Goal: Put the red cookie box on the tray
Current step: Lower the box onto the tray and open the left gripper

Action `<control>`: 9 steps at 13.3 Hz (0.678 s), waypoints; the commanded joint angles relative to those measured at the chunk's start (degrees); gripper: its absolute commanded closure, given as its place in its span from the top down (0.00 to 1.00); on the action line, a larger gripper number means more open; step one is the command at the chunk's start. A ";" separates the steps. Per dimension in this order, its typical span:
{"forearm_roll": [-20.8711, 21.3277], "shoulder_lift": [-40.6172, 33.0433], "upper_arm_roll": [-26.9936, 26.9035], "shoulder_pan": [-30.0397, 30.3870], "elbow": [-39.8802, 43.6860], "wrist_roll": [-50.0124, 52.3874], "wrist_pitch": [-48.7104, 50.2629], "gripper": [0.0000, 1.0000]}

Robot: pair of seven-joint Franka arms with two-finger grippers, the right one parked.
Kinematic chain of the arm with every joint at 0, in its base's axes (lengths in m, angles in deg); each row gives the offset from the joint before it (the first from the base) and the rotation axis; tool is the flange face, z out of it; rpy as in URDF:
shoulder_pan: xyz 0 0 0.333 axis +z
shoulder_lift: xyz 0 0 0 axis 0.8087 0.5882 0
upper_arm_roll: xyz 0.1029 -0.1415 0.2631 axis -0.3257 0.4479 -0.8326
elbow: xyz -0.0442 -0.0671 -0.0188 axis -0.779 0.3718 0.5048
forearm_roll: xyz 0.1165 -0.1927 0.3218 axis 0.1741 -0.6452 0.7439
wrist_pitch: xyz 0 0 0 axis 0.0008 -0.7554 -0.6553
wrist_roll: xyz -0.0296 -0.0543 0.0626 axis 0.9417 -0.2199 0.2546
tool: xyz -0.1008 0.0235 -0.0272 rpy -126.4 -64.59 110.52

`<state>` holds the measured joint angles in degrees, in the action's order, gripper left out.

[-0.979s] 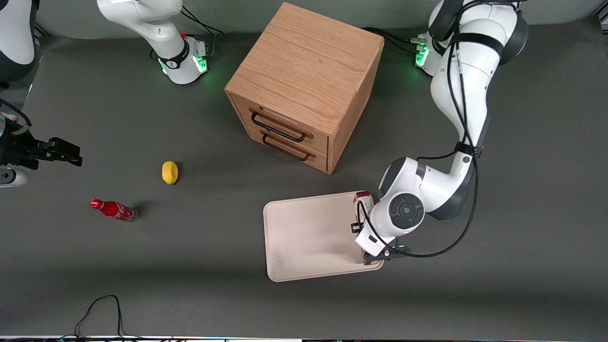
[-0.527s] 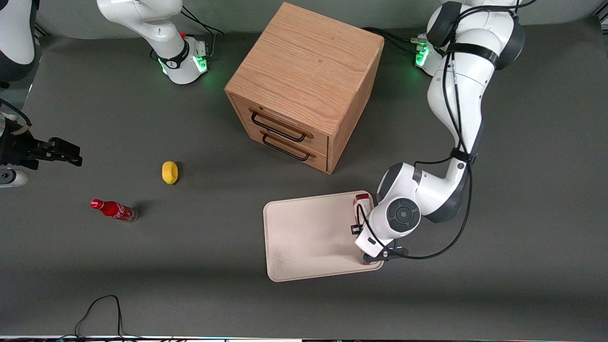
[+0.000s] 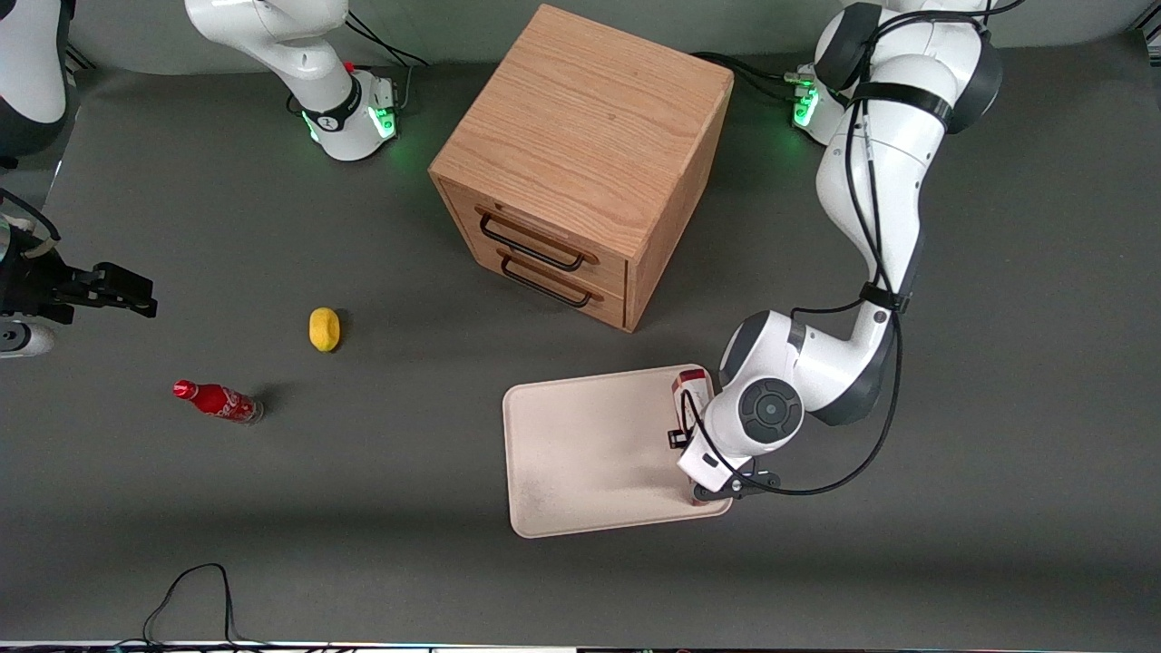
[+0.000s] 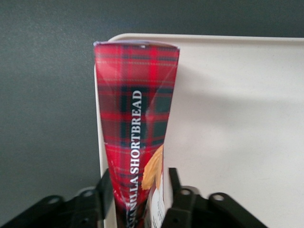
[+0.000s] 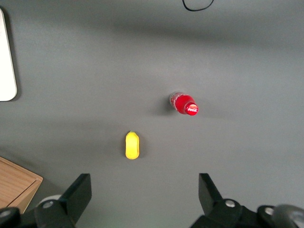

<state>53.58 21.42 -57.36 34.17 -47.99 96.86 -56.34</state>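
Observation:
The red cookie box (image 4: pixel 135 118), a tartan carton marked shortbread, lies on the off-white tray (image 4: pixel 237 118) along the rim at the working arm's end. My left gripper (image 4: pixel 138 179) straddles the box's near end and is open. One finger (image 4: pixel 105 186) sits against the carton's side, while a thin gap shows between the other finger (image 4: pixel 174 183) and the white label. In the front view only the box's end (image 3: pixel 693 384) sticks out from under the wrist, which hides the gripper (image 3: pixel 697 449) above the tray (image 3: pixel 580 453).
A wooden two-drawer cabinet (image 3: pixel 580 163) stands farther from the front camera than the tray. A yellow fruit (image 3: pixel 324 328) and a small red soda bottle (image 3: pixel 218 401) lie toward the parked arm's end. A black cable (image 3: pixel 195 589) loops at the table's front edge.
The working arm's wrist sank a little over the tray's edge and then held still. The box stays at the rim.

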 commanded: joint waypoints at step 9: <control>0.07 -29.95 -2.27 5.12 -18.17 -6.90 19.70 0.99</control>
<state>53.67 2.82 -57.78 38.27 -52.45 93.49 -35.66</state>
